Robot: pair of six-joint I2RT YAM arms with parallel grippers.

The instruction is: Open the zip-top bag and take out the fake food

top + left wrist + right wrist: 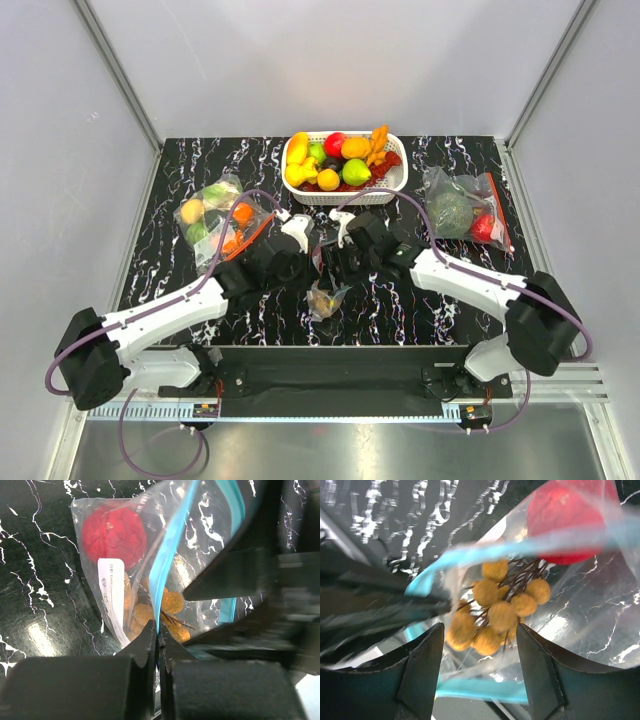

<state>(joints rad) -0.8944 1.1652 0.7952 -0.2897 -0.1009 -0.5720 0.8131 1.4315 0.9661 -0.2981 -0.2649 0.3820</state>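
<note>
Small clear crinkly zip-top bag mid-table, between arms. Left gripper clamped on teal-blue zip strip. Right gripper spread wide, empty, straddling tan-brown ball bunch; glossy red round fruit beyond. Mouth looks parted: keep strip taut, enter straight, pinch bunch gently.

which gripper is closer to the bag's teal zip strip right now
Left. The left gripper is shut on the teal zip strip, pinching it. The right gripper is open close by the strip, clamped on nothing.
</note>
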